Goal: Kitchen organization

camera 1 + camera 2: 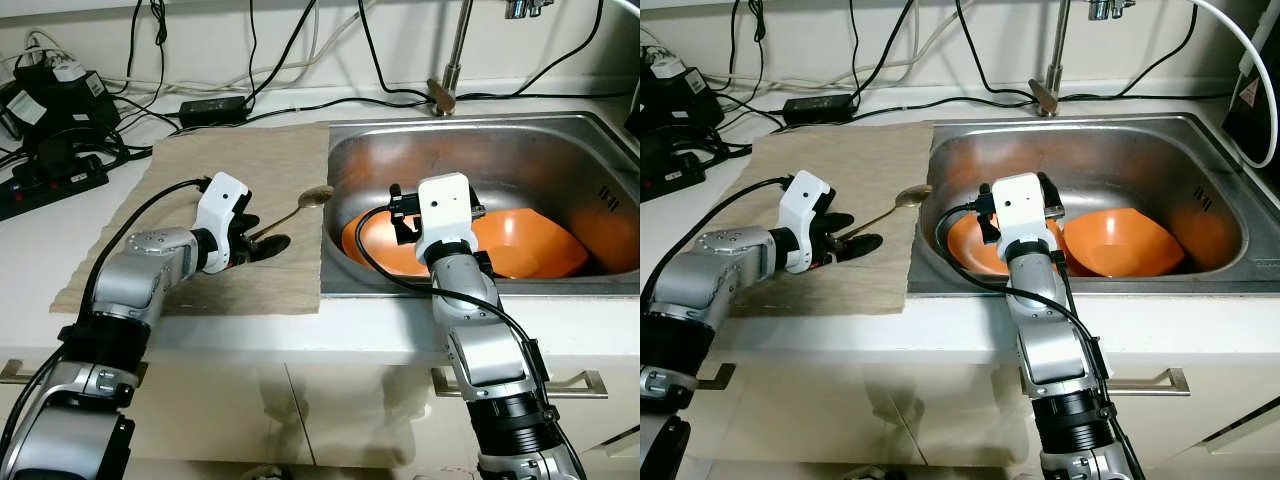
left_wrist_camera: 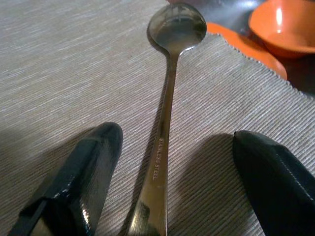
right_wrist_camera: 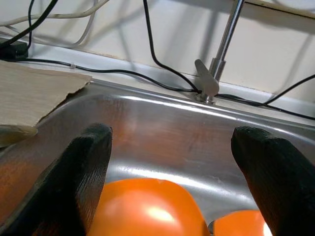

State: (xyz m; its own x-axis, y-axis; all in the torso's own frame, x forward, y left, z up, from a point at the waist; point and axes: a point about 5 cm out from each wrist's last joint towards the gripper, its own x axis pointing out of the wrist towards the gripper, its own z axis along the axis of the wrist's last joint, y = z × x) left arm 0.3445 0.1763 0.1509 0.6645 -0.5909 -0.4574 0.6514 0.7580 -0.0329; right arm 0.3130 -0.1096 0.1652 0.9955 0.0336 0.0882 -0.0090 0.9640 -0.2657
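while left hand straddles spoon, fingers spread, beige mat

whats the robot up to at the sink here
The left gripper is open on the beige mat beside the sink, its fingers on either side of a steel spoon's handle without closing on it. The spoon lies flat, its bowl at the mat's sink-side edge. The right gripper is open too, over the orange plate and orange bowl in the sink, holding nothing.
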